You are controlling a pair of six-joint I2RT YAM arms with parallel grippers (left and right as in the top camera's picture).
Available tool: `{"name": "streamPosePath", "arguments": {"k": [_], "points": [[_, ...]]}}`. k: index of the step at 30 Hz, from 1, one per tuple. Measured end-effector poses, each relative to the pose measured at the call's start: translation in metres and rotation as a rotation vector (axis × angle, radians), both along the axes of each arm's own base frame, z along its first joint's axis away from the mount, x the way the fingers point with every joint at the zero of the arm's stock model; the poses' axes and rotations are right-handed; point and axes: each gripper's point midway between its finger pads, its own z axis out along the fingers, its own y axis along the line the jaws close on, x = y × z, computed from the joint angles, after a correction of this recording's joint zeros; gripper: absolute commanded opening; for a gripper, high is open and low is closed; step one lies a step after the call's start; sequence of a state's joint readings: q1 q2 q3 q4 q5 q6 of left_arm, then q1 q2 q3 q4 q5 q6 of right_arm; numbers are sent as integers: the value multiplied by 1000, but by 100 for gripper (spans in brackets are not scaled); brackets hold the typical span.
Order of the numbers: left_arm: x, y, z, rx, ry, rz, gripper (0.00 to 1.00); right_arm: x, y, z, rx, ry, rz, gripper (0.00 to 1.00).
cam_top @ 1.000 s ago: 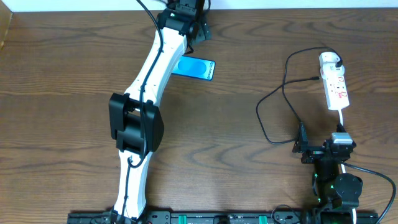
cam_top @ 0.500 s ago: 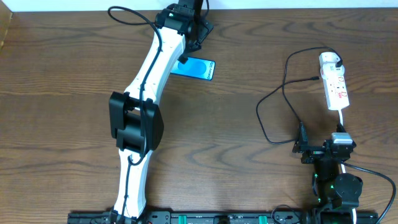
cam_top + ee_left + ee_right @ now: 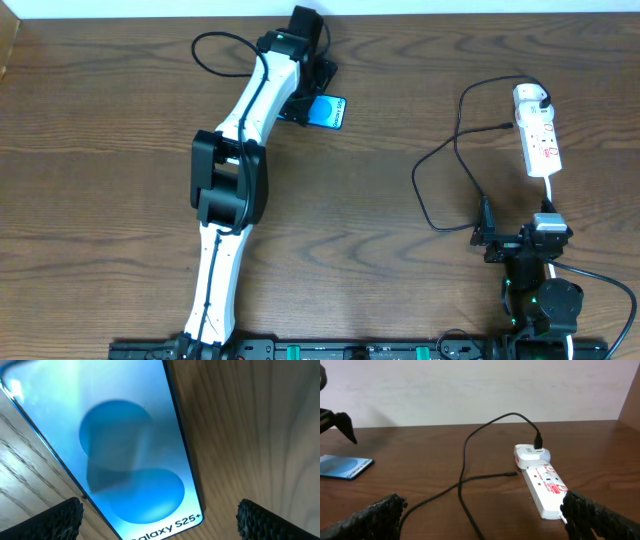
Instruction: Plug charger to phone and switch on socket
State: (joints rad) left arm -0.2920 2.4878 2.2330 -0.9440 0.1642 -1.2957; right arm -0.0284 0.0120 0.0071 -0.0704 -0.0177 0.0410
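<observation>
While left tool (image 3: 165,520) and right tool (image 3: 487,517) gape, phone (image 3: 125,450) flat, blue screen, black-edged

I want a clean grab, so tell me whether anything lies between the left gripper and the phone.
Nothing visible does. The left gripper hangs open directly over the phone, its screen uncovered, with only the table beside it.

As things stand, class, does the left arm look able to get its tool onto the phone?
Probably yes: the left tool hangs open right over the phone, whose lettered end lies between the jaws, and nothing shows in between.
</observation>
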Motion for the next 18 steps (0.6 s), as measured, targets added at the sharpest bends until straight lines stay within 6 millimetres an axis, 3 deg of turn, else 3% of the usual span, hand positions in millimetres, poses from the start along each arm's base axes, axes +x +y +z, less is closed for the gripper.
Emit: {"name": "streamPosePath", "arguments": {"k": [6,11,18], "points": [[2,10,-4,-16,19,48,98,0,0,0,0,0,0,99],[-1,13,-22,-18,59,62,98,0,0,0,0,0,0,99],[-1,10,-22,-35,61,61,99,0,0,0,0,0,0,99]]}}
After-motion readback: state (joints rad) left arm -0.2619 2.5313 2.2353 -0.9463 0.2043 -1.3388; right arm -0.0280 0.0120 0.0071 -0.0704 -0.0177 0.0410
